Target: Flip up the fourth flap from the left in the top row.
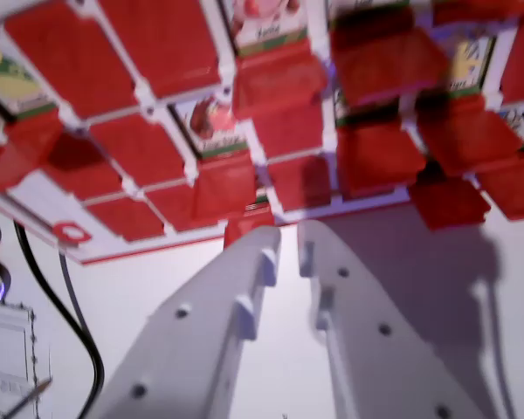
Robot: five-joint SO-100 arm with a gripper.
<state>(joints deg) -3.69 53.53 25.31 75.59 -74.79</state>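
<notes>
1. Your pincer (288, 249) comes up from the bottom of the wrist view: two white printed jaws, only a narrow gap between the tips, nothing held.
2. Right past the tips sits the game board (35, 205), white frame with red flaps in rows, shown skewed and blurry.
3. Some flaps lie flat, like the big one at upper left (166, 39); others stand open showing picture cards, e.g. the strawberry-looking card (211, 122).
4. Can't tell which flap counts as fourth in the top row from this angle.
5. One raised red flap (249, 223) sits just beyond the fingertips, near the board's edge.
6. Black cable (65, 319) snakes down the left side over the white table (437, 288).
</notes>
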